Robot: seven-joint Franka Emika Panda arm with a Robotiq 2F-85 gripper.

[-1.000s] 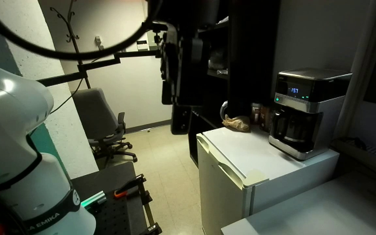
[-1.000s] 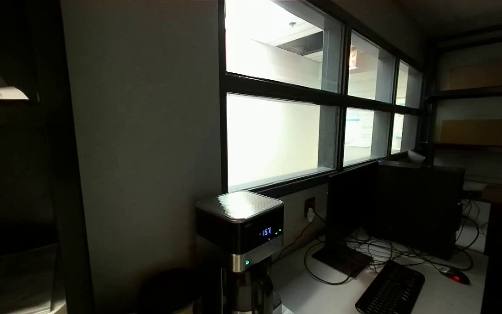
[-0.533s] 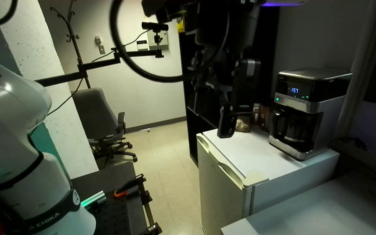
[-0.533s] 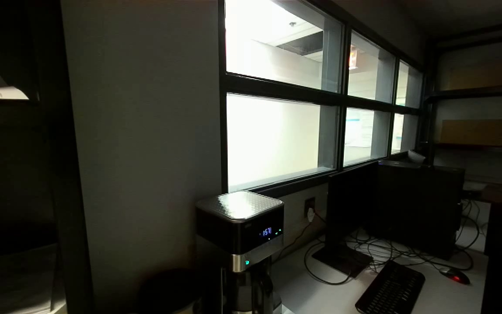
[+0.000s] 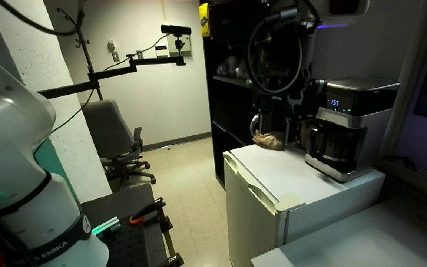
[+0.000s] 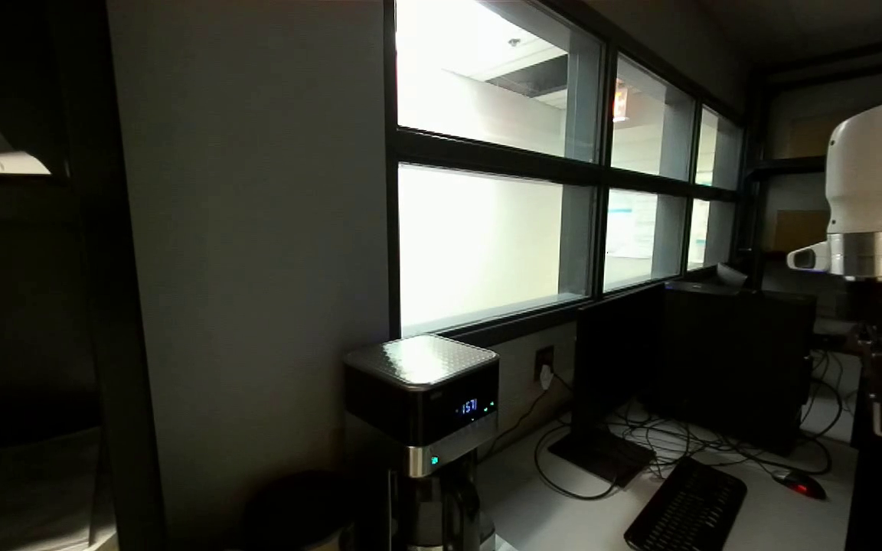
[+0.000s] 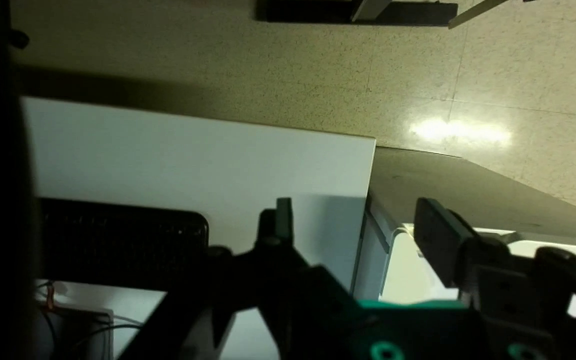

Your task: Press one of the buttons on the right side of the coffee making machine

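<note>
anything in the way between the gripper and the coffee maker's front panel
Nothing visible stands between the gripper and the coffee maker. In an exterior view, the keyboard lies low on the desk and the monitor appears set back by the wall, though depth is hard to judge.

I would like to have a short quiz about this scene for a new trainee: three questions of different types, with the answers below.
1. What does the coffee maker stand on? (a) a chair (b) the white cabinet (c) a shelf
2. True or false: the claw is open.
3. Does the claw touch the coffee maker? Give a reason from the views.

Key:
1. (b)
2. True; the wrist view shows its fingers apart.
3. No; in an exterior view, there is a clear gap between them.
</note>
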